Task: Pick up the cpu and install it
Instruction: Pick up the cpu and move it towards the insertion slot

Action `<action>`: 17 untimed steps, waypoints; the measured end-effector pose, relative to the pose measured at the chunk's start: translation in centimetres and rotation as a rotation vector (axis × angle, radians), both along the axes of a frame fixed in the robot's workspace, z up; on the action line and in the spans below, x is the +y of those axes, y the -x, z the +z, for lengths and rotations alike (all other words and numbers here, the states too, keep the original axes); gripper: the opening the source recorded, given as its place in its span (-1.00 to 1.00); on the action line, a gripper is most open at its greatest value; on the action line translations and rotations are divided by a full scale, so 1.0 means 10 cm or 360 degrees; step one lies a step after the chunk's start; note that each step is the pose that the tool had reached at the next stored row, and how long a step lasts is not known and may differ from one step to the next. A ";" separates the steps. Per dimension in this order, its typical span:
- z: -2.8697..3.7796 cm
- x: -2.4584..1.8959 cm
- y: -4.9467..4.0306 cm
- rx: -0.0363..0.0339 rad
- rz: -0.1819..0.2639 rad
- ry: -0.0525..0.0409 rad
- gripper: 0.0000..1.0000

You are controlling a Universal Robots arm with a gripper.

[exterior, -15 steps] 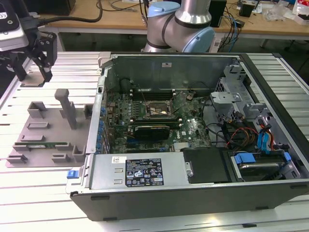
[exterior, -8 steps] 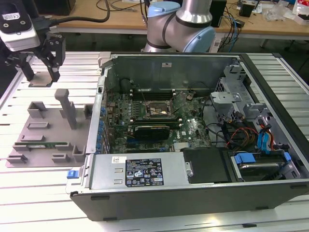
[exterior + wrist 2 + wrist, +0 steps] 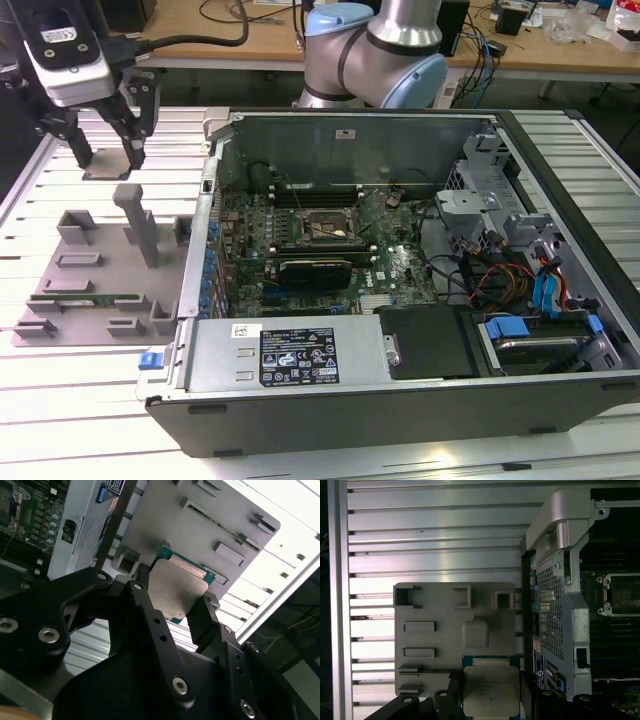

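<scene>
Count: one arm (image 3: 385, 50), one gripper (image 3: 105, 158) with two black fingers (image 3: 205, 615), one cpu (image 3: 491, 692), one grey tray (image 3: 445, 630), one green memory stick (image 3: 95, 297) lying in a slot of that tray, and one open computer case (image 3: 350, 400). The case holds one motherboard (image 3: 400, 265) with one empty cpu socket (image 3: 322, 228), its metal frame showing.

Gripper: it hangs at the exterior view's left, fingers pointing down over the far end of the tray. In both wrist views the fingers are closed against two opposite edges of the cpu, which sits between them silver top up, with a thin green rim showing. The cpu is at the tray's end, beside the case's outer wall and well apart from the socket. It has left the tray surface.

Arm: its silver and pale-blue joints rise behind the case.

Surface: the counter (image 3: 60, 420) is slatted aluminium. Tray and case lie side by side on it, the case on its side with the interior facing up.

Room: a wooden desk (image 3: 250, 45) strewn with cables stands behind.
</scene>
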State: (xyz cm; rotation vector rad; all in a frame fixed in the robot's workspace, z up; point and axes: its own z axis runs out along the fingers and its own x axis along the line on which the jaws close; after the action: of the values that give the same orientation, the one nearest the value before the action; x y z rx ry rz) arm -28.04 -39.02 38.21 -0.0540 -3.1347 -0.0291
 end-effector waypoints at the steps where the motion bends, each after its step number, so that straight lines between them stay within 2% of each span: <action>1: 0.000 -0.001 -0.019 0.0000 0.0000 0.0000 0.09; 6: 0.000 -0.002 -0.161 0.0000 0.0000 0.0000 0.09; 11: 0.001 -0.005 -0.343 0.0000 0.0000 0.0000 0.09; 13: 0.000 -0.008 -0.477 0.0000 0.0000 0.0000 0.09; 17: 0.000 -0.010 -0.684 0.0000 0.0000 0.0000 0.09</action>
State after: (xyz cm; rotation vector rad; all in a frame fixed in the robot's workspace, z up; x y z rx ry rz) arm -21.20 -39.13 38.21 -0.0537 -3.1346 -0.0290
